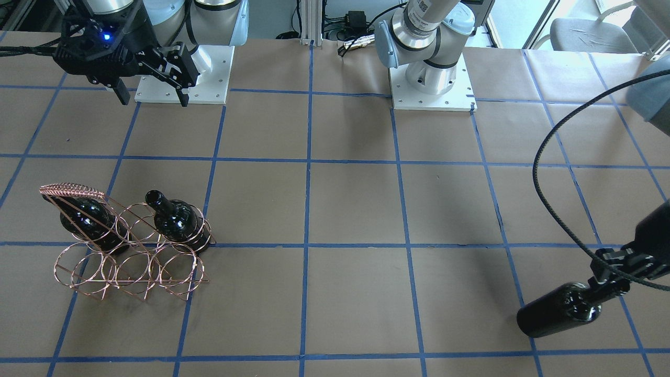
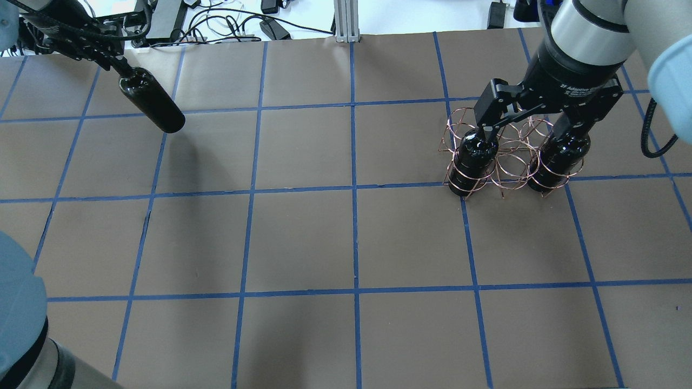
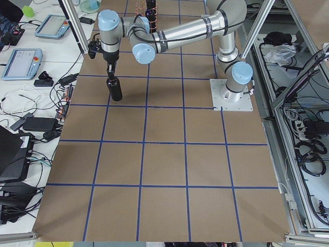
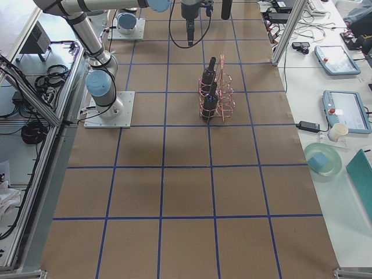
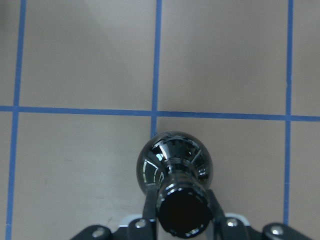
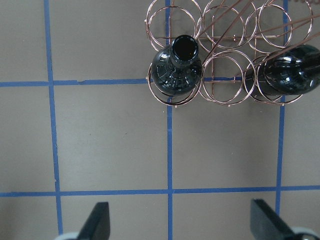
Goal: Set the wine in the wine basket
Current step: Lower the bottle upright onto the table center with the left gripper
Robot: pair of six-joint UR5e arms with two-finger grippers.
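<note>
My left gripper (image 2: pixel 121 67) is shut on the neck of a glossy black wine bottle (image 2: pixel 152 107), which hangs upright near the far left corner of the table. It also shows in the front view (image 1: pixel 557 309) and the left wrist view (image 5: pixel 175 160). The copper wire wine basket (image 2: pixel 508 156) stands at the far right, with its handle (image 1: pixel 73 189) slanted. Two more black bottles (image 1: pixel 175 220) (image 1: pixel 89 222) stand in its end rings, and the middle ring is empty. My right gripper (image 1: pixel 152 97) is open and empty, high above the basket (image 6: pixel 225 65).
The table is brown paper with a blue tape grid. Arm bases (image 1: pixel 432 78) (image 1: pixel 183 73) stand at the robot's side. A black cable (image 1: pixel 549 157) loops from the left arm. Tablets and a bowl (image 4: pixel 322 160) lie beyond the table's edge.
</note>
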